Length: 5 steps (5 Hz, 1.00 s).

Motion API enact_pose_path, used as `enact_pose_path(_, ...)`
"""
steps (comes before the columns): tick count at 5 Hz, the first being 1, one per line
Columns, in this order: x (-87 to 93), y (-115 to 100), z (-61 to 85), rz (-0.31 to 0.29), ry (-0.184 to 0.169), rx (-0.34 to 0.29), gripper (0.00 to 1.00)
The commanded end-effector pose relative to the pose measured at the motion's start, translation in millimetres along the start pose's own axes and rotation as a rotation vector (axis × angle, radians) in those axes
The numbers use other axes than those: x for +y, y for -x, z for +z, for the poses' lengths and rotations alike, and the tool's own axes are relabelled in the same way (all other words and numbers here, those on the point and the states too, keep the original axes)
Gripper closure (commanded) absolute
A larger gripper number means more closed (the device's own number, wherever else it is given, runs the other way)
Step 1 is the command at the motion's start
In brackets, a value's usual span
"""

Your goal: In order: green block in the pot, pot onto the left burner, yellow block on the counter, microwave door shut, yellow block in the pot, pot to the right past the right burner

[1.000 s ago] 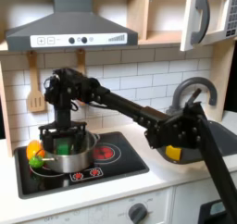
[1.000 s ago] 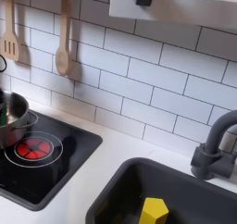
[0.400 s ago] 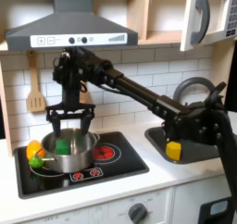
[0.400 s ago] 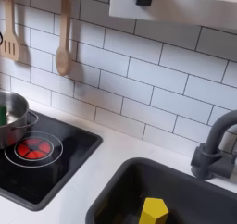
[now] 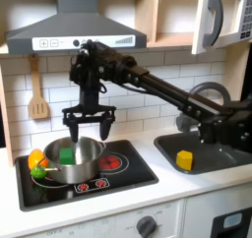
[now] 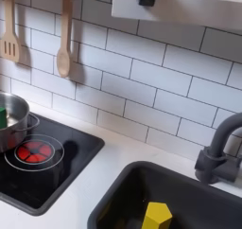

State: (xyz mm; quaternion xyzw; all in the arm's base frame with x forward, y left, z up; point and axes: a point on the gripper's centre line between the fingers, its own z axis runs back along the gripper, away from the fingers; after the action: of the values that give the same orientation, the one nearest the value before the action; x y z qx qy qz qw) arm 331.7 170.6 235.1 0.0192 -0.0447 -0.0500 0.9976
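Small green block [image 5: 66, 155] now sits in shiny steel pot [image 5: 74, 159]; black gripper [image 5: 87, 123] has lifted off, fingers apart. Next: slide pot.

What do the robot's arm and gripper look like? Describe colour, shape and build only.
In the first exterior view, the arm is black throughout: blocky links joined by chunky joints. The gripper is also black, with two thin fingers hanging from a wide crossbar.

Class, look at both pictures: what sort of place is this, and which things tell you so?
Most likely a toy play kitchen: a stove with red burner rings, a dark sink with a faucet, and a white microwave up on a shelf.
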Motion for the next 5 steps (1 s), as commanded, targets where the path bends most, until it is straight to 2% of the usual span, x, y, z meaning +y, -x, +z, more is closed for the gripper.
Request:
enact_pose_path(1,-42.7,24,2.7,0.004,0.016,0.0,0.0)
enact_pose_path(3,-86.0,43,6.9,0.063,0.032,0.015,0.0)
enact_pose_path(4,-106.5,47,8.2,0.039,0.044,0.016,0.0)
enact_pose_path(5,-122.1,47,2.9,0.006,0.049,0.024,0.0)
